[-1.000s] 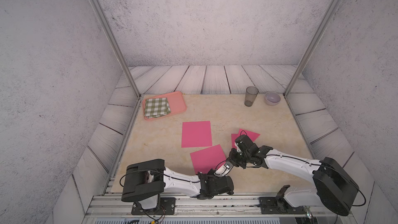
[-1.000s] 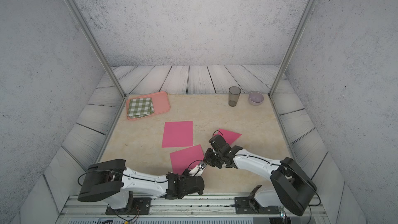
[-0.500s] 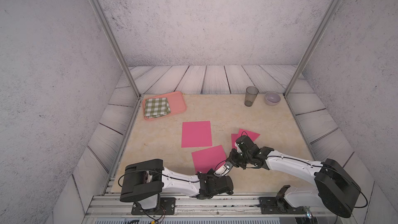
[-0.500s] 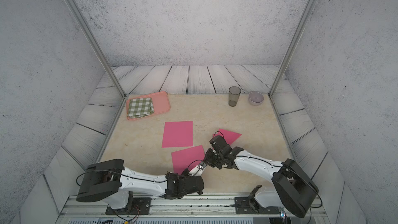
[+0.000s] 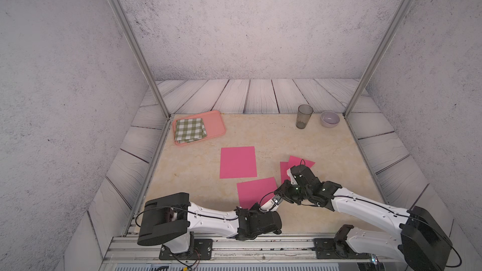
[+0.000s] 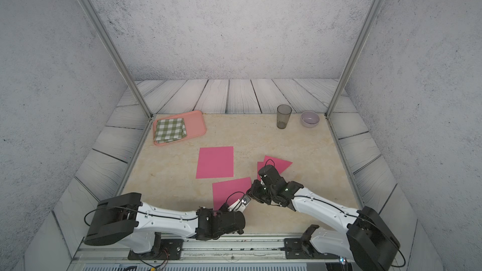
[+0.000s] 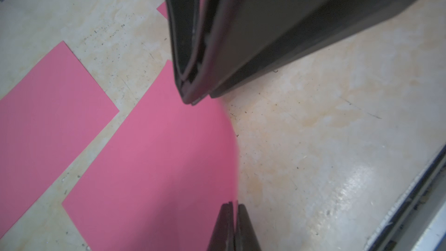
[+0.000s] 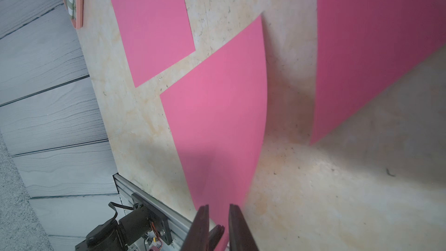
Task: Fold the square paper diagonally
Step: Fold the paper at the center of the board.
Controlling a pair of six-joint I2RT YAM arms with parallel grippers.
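The nearest pink square paper (image 5: 257, 191) lies near the table's front edge, its near-right corner curled up off the surface. My left gripper (image 7: 233, 205) is shut on that raised edge of the paper (image 7: 156, 153). My right gripper (image 8: 218, 207) sits at the same corner with its jaws a little apart; between them I see the paper (image 8: 217, 105) and a left fingertip (image 8: 217, 231). In both top views the two grippers meet over this corner, the left gripper (image 5: 272, 202) just in front of the right gripper (image 5: 281, 193).
A second pink square (image 5: 238, 162) lies flat behind it. Folded pink pieces (image 5: 300, 162) lie partly under the right arm. At the back left, an orange tray (image 5: 216, 123) holds a checked cloth (image 5: 190, 129). A grey cup (image 5: 303, 116) and a bowl (image 5: 330, 119) stand at the back right.
The left gripper has closed onto the paper's raised corner. The right gripper's jaws, shut before, have parted a little. Both arms stay almost where they were.
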